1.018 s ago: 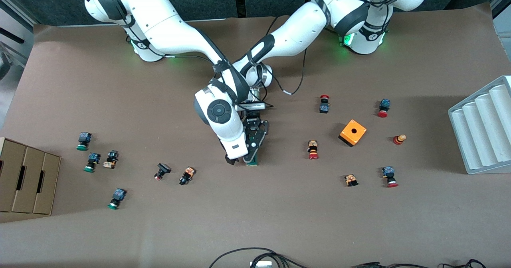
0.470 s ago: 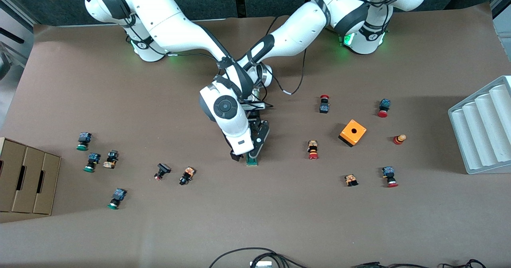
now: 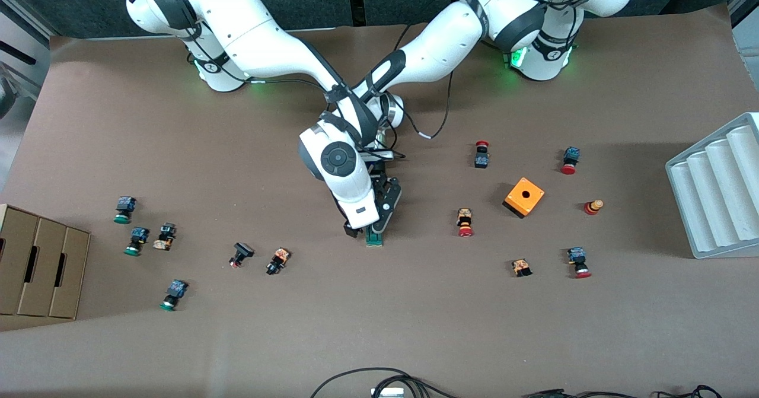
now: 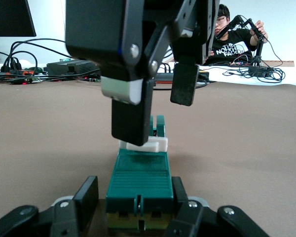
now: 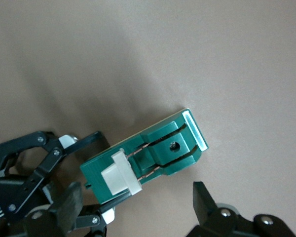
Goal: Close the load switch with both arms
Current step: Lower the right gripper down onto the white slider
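Observation:
The load switch (image 3: 374,238), a dark-green block with a white handle (image 4: 144,144), lies on the brown table mid-way between the arms. My left gripper (image 3: 377,225) is shut on the end of the load switch (image 4: 138,180) that lies farther from the front camera, one finger (image 4: 88,196) on each side. My right gripper (image 3: 354,231) hangs open just above it, straddling the white handle (image 5: 119,173). One right finger (image 4: 132,116) comes down right by the handle; whether it touches I cannot tell. The other right finger (image 5: 203,197) stands apart from the green body (image 5: 158,150).
An orange box (image 3: 524,196) and several red-capped push buttons (image 3: 465,222) lie toward the left arm's end. Green-capped buttons (image 3: 135,241) and a cardboard box (image 3: 37,268) sit toward the right arm's end. A grey ribbed tray (image 3: 717,190) stands at the table's edge.
My right hand has shifted only a little, its fingers still over the load switch. The left gripper and the switch have stayed put.

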